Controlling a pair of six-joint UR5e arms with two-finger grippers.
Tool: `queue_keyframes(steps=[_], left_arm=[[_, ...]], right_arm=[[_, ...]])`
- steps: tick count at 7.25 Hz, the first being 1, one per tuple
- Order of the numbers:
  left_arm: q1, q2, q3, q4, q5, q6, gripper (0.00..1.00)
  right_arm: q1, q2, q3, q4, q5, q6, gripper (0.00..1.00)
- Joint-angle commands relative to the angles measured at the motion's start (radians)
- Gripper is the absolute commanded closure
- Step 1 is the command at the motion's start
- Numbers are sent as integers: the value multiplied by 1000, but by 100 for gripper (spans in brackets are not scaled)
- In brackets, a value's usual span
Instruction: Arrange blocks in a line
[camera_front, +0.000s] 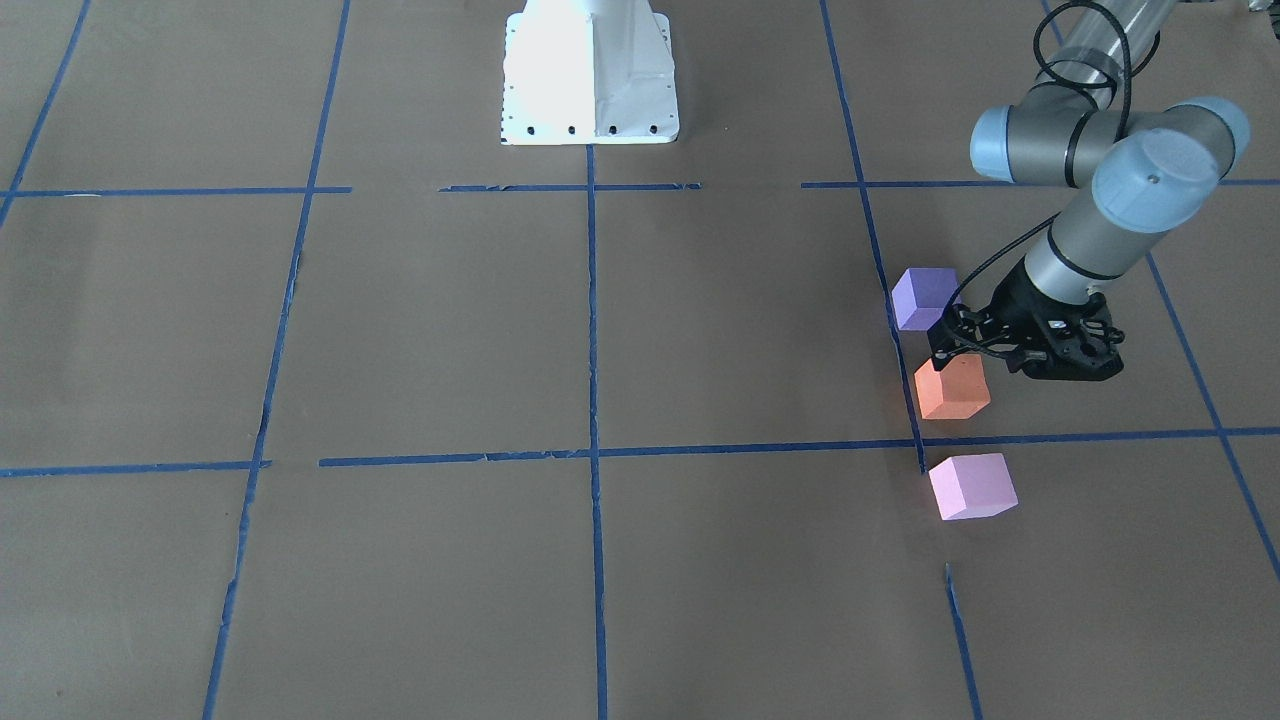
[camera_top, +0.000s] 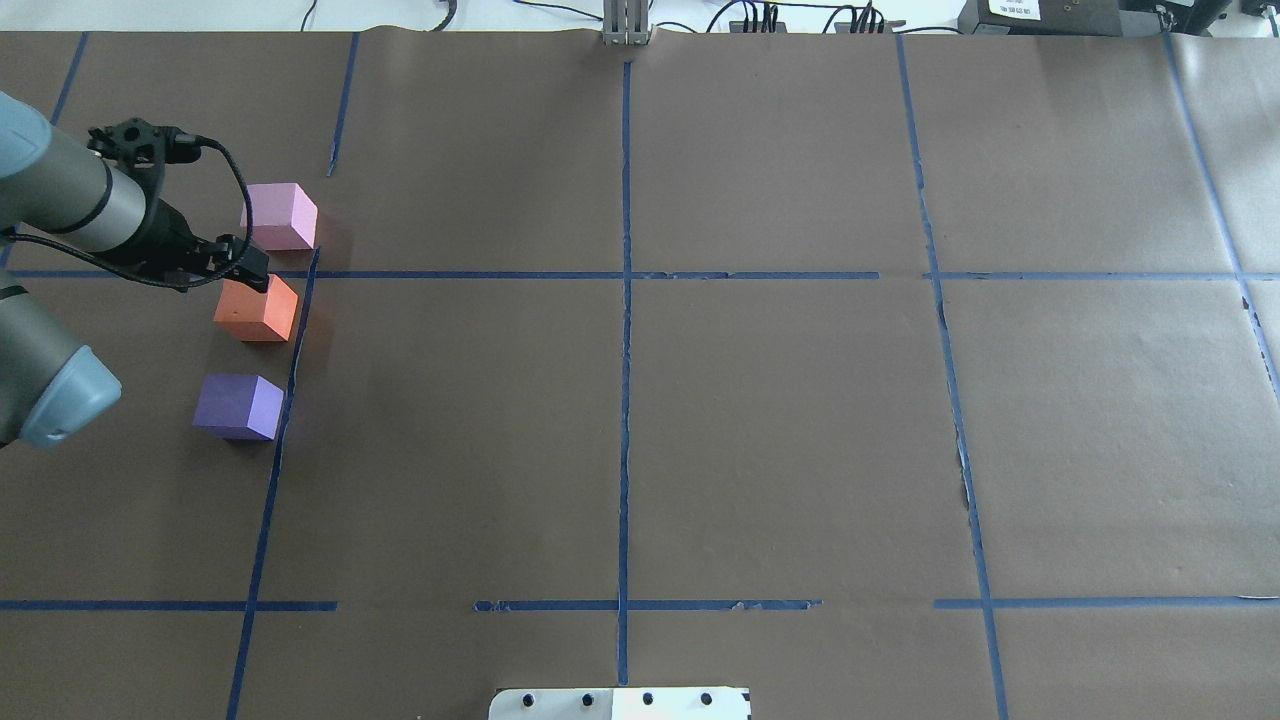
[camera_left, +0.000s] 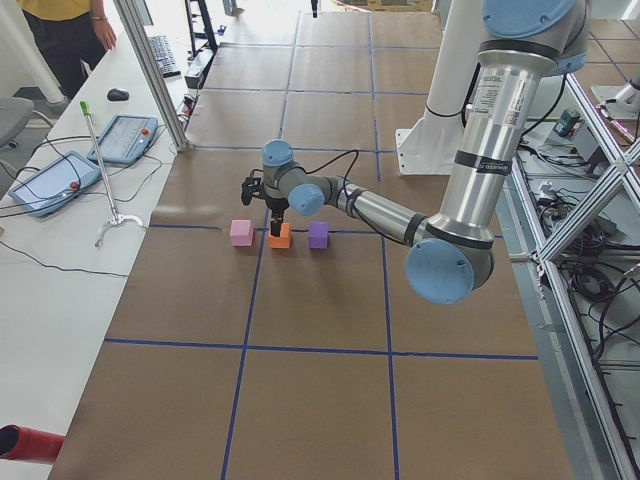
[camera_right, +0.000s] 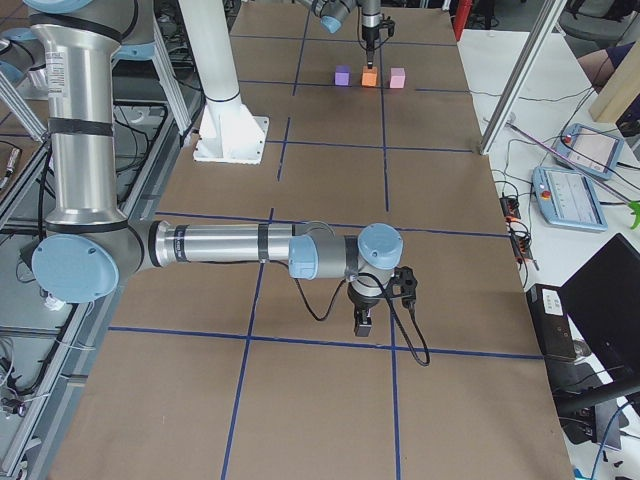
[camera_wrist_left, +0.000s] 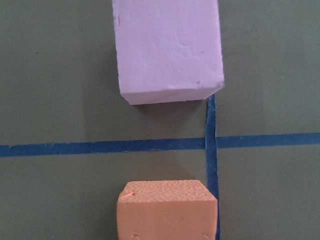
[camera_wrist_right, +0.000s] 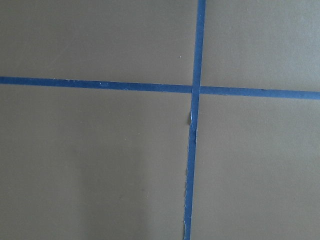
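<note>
Overhead exterior, from the robot's side outward: three blocks, one of each colour, sit in a rough row beside a blue tape line (camera_top: 290, 370). The purple block (camera_top: 238, 405) is nearest, then the orange block (camera_top: 258, 310), and the pink block (camera_top: 280, 215) is farthest, past a cross-line. None of them touch.

The left gripper (camera_top: 245, 268) is at the top of the orange block, not gripping it; touching or just above, and how far open, cannot tell. The right gripper (camera_right: 362, 325) hangs low over the paper, well apart from the blocks; its opening cannot be judged.

Brown paper covers the table (camera_top: 780, 430). Beyond it stands a white bench (camera_left: 60, 260) with two tablets (camera_left: 125, 138).
</note>
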Motion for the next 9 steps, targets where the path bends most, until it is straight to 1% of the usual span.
queue_keyframes(steps=[1,2,3,4,5,6,7,8,9], left_arm=[[-97,11,-130,122,-16,41,0],[-169,2,-168,216,-19,115,0],[-211,-9,-190,280,-20,227,0],[-265,9,-172,279,-23,345,0],[-344,44,-122,280,-67,509,0],[-456,46,-3,279,-128,706,0],[-553,48,71,280,-138,898,0],[-614,71,133,283,-138,1023,0],[-656,88,165,283,-140,1035,1]], right_arm=[[0,0,0,0,0,0,0],[0,0,0,0,0,0,0],[0,0,0,0,0,0,0],[0,0,0,0,0,0,0],[0,0,0,0,0,0,0],[0,0,0,-1,0,0,0],[0,0,0,0,0,0,0],[0,0,0,-1,0,0,0],[0,0,0,0,0,0,0]])
